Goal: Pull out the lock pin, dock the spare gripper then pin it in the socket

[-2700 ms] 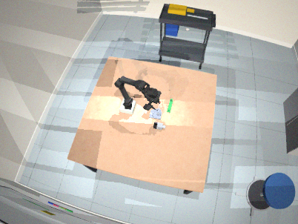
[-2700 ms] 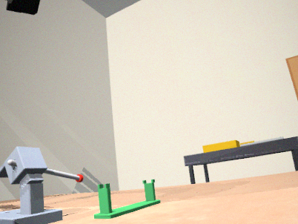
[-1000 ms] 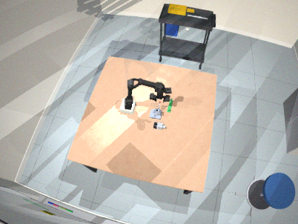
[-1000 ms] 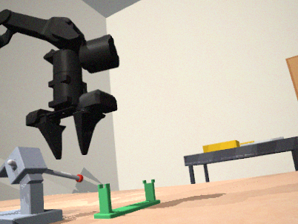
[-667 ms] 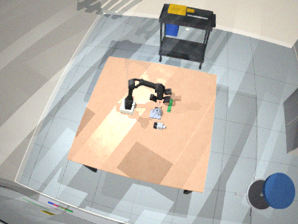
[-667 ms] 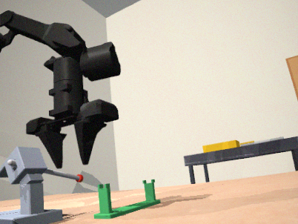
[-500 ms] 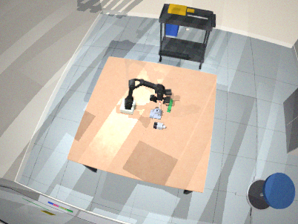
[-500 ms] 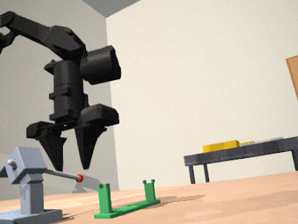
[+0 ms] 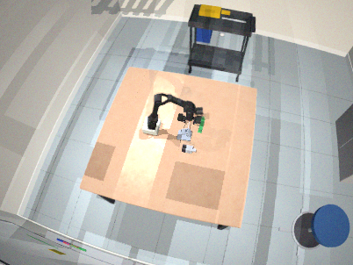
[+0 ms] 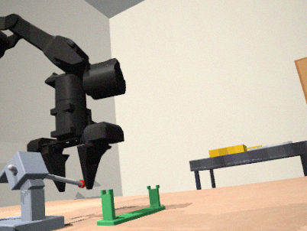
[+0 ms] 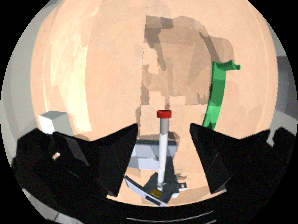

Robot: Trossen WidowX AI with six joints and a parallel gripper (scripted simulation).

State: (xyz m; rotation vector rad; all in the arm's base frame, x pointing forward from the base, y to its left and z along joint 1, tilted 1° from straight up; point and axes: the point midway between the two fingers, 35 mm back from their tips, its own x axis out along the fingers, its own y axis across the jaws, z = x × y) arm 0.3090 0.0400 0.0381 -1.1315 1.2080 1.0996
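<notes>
While the hand stood spread, the lock pin showed between its fingers in the wrist view, its long axis running twelve to six o'clock.

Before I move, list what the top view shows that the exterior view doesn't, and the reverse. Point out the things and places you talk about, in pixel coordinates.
Top only: a stool with a round blue seat (image 9: 331, 225), and a small white-and-black device (image 9: 189, 149) beside the mount.
Exterior only: part of a flat orange-brown wall panel (image 10: 302, 78).
Both: the grey angular mount (image 9: 184, 134) (image 10: 32, 172) (image 11: 143, 162), green two-post rack (image 9: 201, 125) (image 10: 134, 215) (image 11: 216, 100), black gripper (image 9: 190, 119) (image 10: 75, 189) (image 11: 164, 127) and yellow box (image 9: 210, 11) (image 10: 227, 151).
</notes>
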